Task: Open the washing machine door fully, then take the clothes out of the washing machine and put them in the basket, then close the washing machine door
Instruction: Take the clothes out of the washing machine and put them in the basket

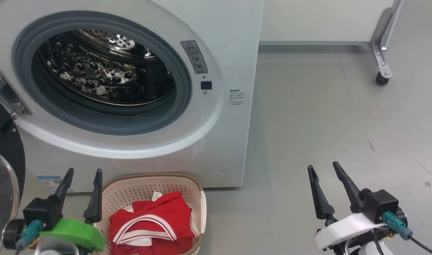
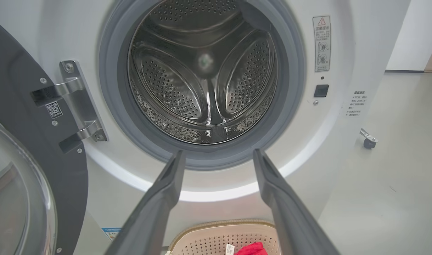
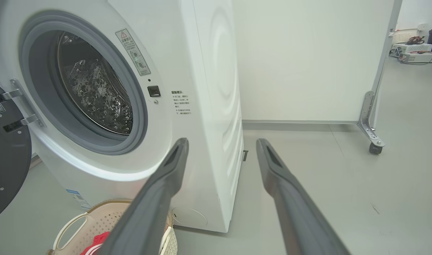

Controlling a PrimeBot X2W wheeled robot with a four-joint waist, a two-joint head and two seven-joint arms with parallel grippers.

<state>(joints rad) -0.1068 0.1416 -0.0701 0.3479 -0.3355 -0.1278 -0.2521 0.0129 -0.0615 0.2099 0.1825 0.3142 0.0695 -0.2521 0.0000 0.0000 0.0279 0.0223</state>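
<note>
Step 1 looks done: the washing machine door (image 1: 5,148) hangs wide open on its hinge at the left of the washing machine (image 1: 223,53), black rim & glass bowl swung clear of the opening. The drum (image 2: 205,78) reads as empty in the left wrist view, just bare perforated steel w/ no fabric. The grey ring hides its lowest front lip, so a small item there can't be ruled out.

The clothes (image 1: 155,219), red w/ white stripes, lie bunched in the basket (image 1: 148,176). It sits on the floor right against the machine's front, below the opening. So unloading looks finished too.

Left gripper (image 1: 84,171): fingers apart, nothing held, just beside the basket's left rim, aimed at the opening. Right gripper (image 1: 323,165): fingers apart, also empty, well off to the right over bare floor.

Left to do, prob. only the last step: shut the door. The left gripper is nearer the door, so it seems the likely one to push it round to the latch. Can't tell if the basket clears the door's swing.
</note>
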